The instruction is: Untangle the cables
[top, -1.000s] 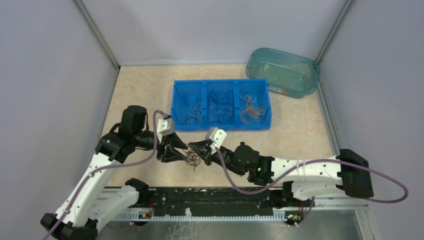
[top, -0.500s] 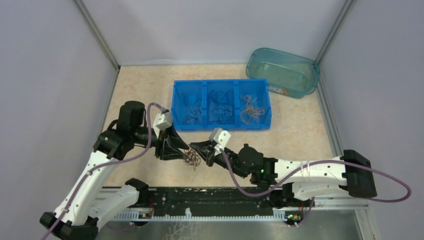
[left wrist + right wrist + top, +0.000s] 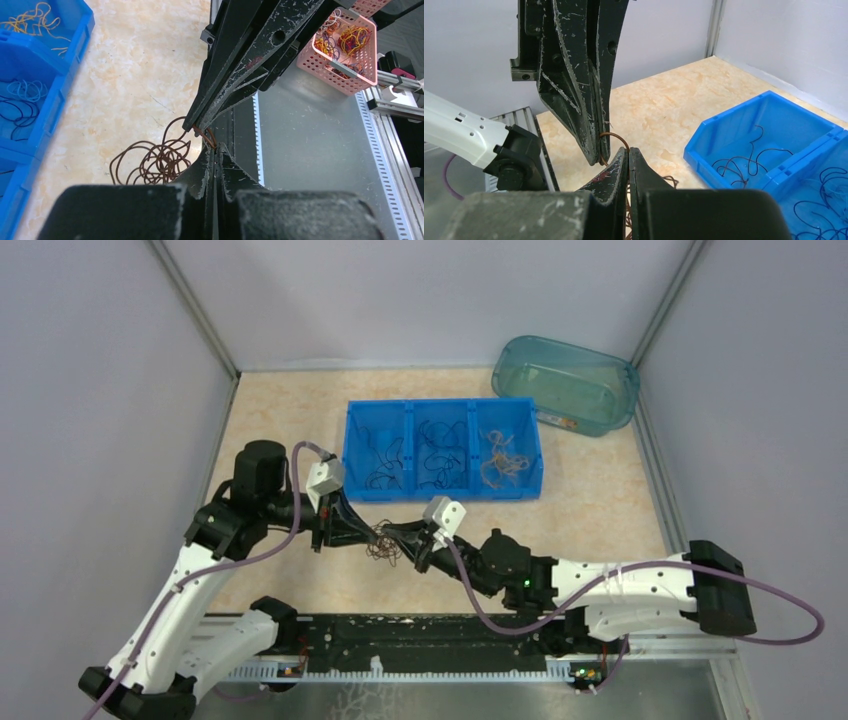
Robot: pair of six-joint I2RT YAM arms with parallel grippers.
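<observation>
A small tangle of thin brown cables (image 3: 383, 546) hangs between my two grippers, well above the table in front of the blue bin. In the left wrist view the brown tangle (image 3: 155, 161) dangles left of my fingertips. My left gripper (image 3: 371, 532) is shut on a brown strand (image 3: 207, 136). My right gripper (image 3: 391, 533) is shut on the same short arc of brown wire (image 3: 618, 139). The two gripper tips nearly touch. Part of the tangle is hidden behind my right fingers (image 3: 614, 175).
A blue three-compartment bin (image 3: 443, 410) behind the grippers holds black, dark blue and tan cables. A teal tub (image 3: 605, 368) stands at the back right. A pink basket of coloured wires (image 3: 347, 45) sits beyond the table edge. Walls close in left, right and back.
The left gripper has risen a little and closed. The brown tangle still hangs between the two grippers.
</observation>
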